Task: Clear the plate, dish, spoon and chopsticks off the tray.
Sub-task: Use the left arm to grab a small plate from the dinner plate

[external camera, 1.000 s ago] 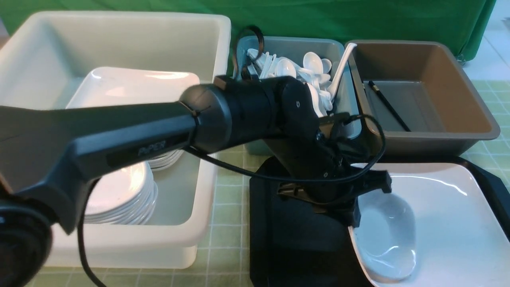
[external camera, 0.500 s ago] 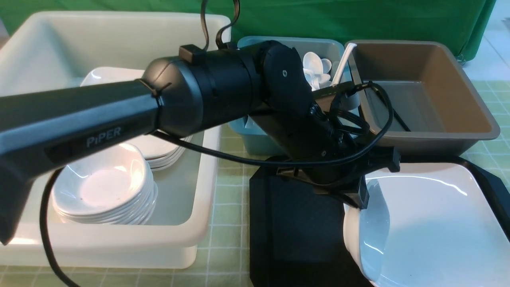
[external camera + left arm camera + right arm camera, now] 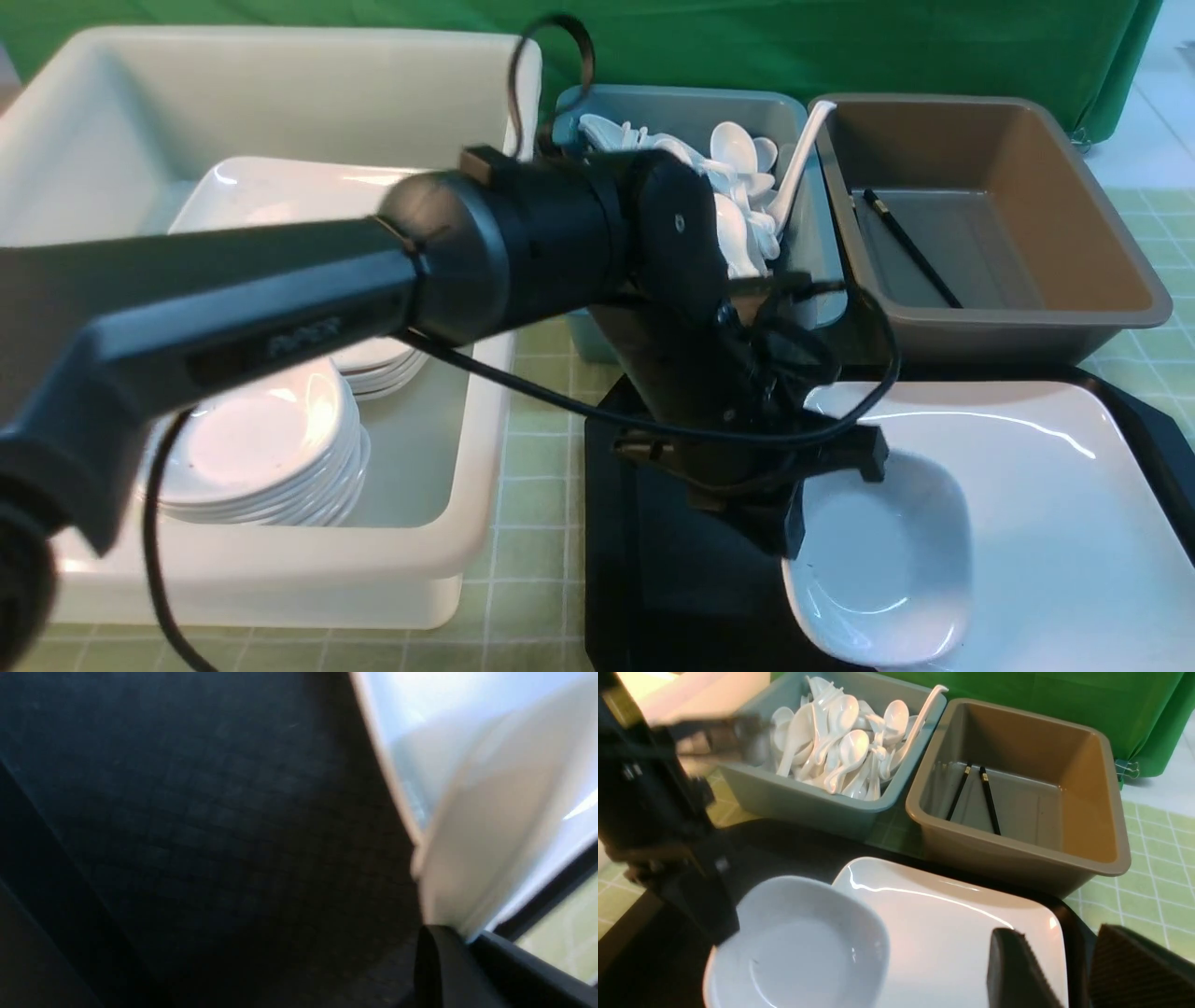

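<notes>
My left gripper [image 3: 792,539] is shut on the near-left rim of a small white dish [image 3: 887,569] and holds it almost level over the black tray [image 3: 672,560], overlapping the left edge of the large white plate [image 3: 1055,523]. In the left wrist view the dish [image 3: 476,835] enters the gripper [image 3: 460,935] above the tray [image 3: 210,835]. My right gripper [image 3: 1069,975] is partly open, high above the table. Black chopsticks [image 3: 910,247] lie in the brown bin [image 3: 1027,322]. White spoons [image 3: 738,187] are heaped in the teal bin [image 3: 822,233].
A big cream tub [image 3: 280,569] at the left holds a stack of small dishes [image 3: 261,448] and stacked large plates [image 3: 308,201]. My left arm [image 3: 373,280] crosses over the tub. A green curtain hangs behind the bins. The table has a green checked cloth.
Half a second ago the left gripper held the dish raised and tilted steeply; now the dish is almost level and a little further left.
</notes>
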`<state>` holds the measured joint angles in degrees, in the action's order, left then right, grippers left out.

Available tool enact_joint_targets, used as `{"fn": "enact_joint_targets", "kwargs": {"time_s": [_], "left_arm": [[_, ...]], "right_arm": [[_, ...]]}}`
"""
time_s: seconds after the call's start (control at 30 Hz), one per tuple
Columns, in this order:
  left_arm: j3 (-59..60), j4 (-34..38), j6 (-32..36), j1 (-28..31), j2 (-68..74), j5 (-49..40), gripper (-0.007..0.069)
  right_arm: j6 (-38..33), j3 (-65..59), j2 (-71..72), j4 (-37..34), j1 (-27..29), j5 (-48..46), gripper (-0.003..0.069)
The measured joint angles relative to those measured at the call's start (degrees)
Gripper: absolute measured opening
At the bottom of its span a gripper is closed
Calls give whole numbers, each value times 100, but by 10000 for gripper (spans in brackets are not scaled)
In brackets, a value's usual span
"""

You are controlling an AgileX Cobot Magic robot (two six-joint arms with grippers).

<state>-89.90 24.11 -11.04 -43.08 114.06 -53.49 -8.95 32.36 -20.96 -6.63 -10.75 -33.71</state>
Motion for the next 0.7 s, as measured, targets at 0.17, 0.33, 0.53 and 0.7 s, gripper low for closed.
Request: {"fn": "enact_joint_targets", "kwargs": {"time_s": [0.17, 0.33, 0.53, 0.7], "left_arm": [[5, 5, -11, 0, 220, 290, 14], [5, 17, -27, 0, 285, 627, 14], [5, 11, -38, 0, 296, 981, 14], [5, -20, -38, 0, 303, 1272, 14]], "right_arm": [[0, 0, 0, 0, 0, 0, 241], [0, 0, 0, 0, 0, -30, 241], [0, 0, 0, 0, 0, -69, 241], [0, 0, 0, 0, 0, -135, 241]]}}
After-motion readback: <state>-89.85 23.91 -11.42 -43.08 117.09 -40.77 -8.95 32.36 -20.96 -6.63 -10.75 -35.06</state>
